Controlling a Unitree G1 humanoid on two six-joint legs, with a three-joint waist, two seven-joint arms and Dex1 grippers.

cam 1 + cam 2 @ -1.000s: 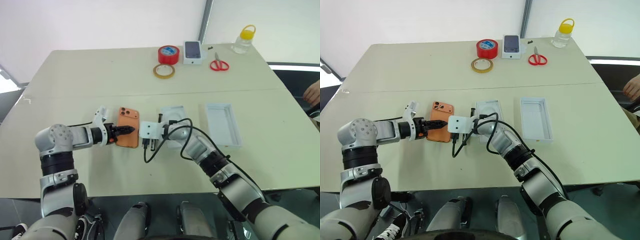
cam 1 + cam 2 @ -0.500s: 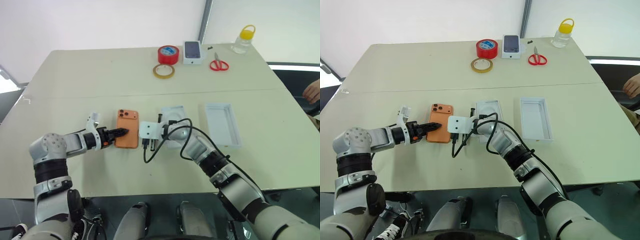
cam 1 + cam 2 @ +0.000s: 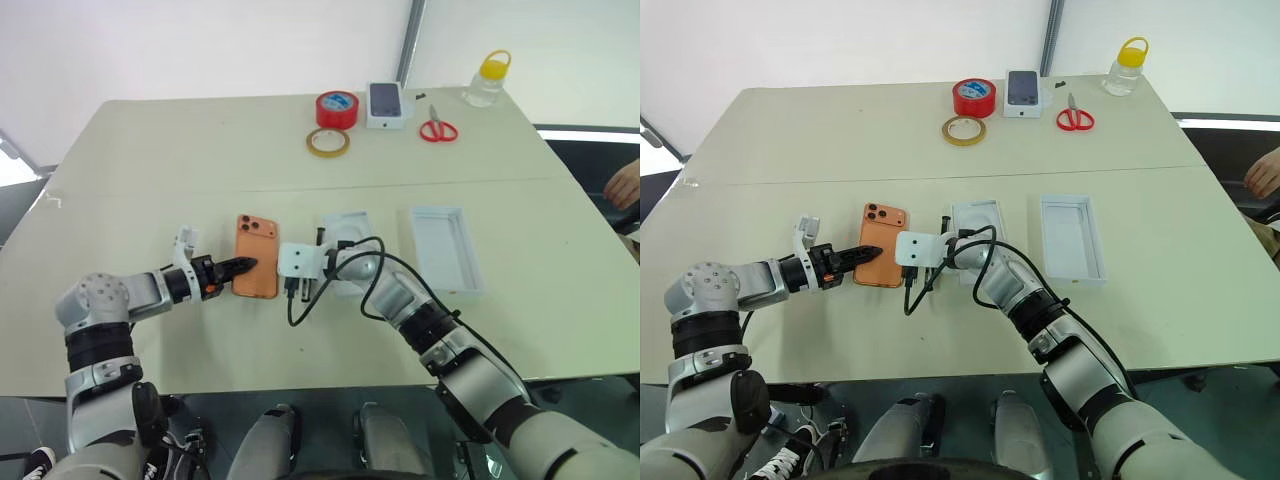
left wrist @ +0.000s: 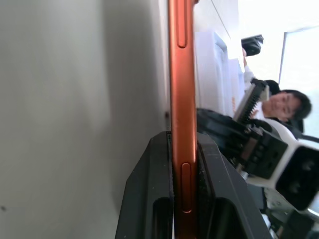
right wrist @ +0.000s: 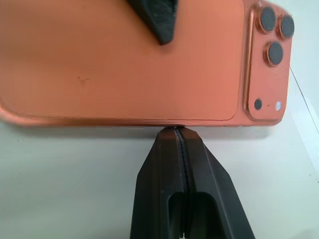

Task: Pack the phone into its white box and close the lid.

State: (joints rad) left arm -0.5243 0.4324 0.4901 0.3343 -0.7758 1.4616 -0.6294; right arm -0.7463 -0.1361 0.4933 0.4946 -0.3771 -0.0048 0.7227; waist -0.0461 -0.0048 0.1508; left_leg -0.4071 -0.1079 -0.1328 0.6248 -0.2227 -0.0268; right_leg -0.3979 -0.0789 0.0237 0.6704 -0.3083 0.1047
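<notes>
A: Your left arm reaches in low from the left, forearm nearly level, left gripper point(image 3: 243, 265) pointing across at the phone point(image 3: 256, 256). State of the fingers?

B: Left wrist view has the two black fingers point(image 4: 154, 189) clamped on the phone's thin orange edge, one each side. Gripping it.

A: Right arm?

B: Elbow bent, your forearm angles in from the lower right, cable looped over it. Right gripper point(image 5: 178, 130) sits tip-on at the phone's long right edge, fingers pressed together, holding nothing.

A: Where's the phone?

B: Just above the beige table point(image 3: 200, 150), back up, between your two grippers. Smooth matte orange, rounded corners, three dark lenses in the far left corner.

A: Box parts?

B: The white box point(image 3: 345, 235), shallow cardboard tray, lies just right of the phone, partly under your right wrist. The lid point(image 3: 447, 248), white rectangular shell with raised walls, lies further right, open side up, apart from the tray
</notes>
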